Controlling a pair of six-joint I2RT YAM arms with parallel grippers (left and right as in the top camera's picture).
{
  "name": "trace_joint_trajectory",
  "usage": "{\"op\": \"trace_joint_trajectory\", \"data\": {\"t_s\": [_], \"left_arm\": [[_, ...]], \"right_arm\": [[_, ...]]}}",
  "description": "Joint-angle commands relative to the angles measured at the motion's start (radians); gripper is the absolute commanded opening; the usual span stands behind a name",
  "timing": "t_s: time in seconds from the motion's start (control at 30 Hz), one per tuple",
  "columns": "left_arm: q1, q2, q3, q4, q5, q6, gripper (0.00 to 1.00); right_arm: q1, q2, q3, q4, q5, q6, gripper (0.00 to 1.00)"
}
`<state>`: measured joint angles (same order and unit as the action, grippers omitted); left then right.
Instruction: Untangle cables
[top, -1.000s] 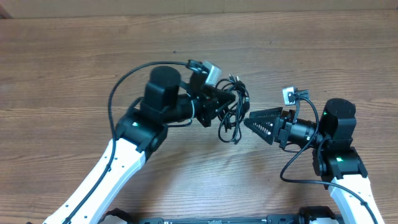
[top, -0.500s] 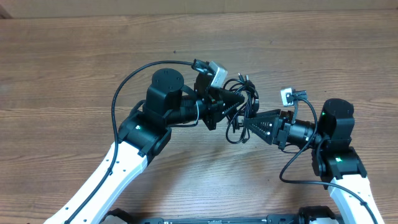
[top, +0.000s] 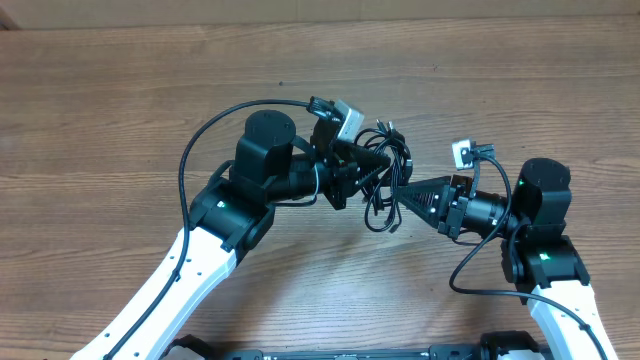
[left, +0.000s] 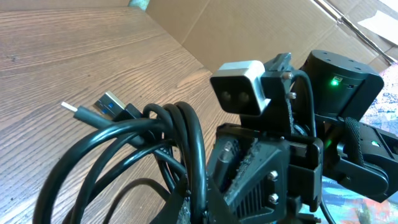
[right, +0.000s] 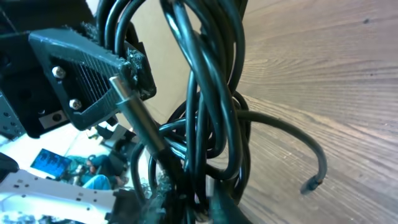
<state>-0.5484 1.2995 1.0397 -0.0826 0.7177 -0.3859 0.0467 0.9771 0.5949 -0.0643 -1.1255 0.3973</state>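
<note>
The cables (top: 385, 175) are a bundle of thin black looped cords held above the wooden table between both arms. My left gripper (top: 380, 160) is shut on strands of the bundle from the left. My right gripper (top: 398, 192) meets the bundle from the right and is slightly open around its strands. In the left wrist view the cables (left: 124, 149) loop out to the left with USB plug ends (left: 102, 109) pointing up-left. In the right wrist view the cables (right: 211, 112) run up from my jaws, with a loose cord end (right: 311, 183) hanging over the table.
The wooden table (top: 120, 110) spreads all round. Thick black arm wires arc over my left arm (top: 200, 140) and beside my right arm (top: 470, 265). A cardboard wall (left: 261, 31) stands at the far edge.
The left gripper carried the bundle to the right toward the right gripper, which stayed in place and partly closed around the cables. In the last half second little moved.
</note>
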Motion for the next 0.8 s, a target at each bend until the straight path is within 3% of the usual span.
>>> {"op": "trace_joint_trajectory", "data": {"t_s": [0.0, 0.13, 0.4, 0.57, 0.77], "left_arm": [[-0.003, -0.024, 0.023, 0.001, 0.008, -0.007, 0.04], [-0.015, -0.024, 0.023, 0.001, 0.007, -0.007, 0.04], [-0.042, -0.024, 0.023, 0.005, -0.021, -0.007, 0.04], [-0.041, -0.024, 0.023, 0.005, -0.064, -0.013, 0.04], [-0.041, -0.024, 0.023, 0.013, -0.254, -0.119, 0.04]], "right_arm": [[0.005, -0.006, 0.002, 0.012, -0.002, -0.001, 0.36], [0.005, -0.006, 0.002, 0.028, -0.002, -0.001, 0.41], [0.005, -0.006, 0.002, 0.045, -0.001, -0.002, 0.05], [0.005, -0.006, 0.002, 0.044, -0.002, -0.002, 0.04], [0.005, -0.006, 0.002, 0.007, -0.002, -0.002, 0.04]]}}
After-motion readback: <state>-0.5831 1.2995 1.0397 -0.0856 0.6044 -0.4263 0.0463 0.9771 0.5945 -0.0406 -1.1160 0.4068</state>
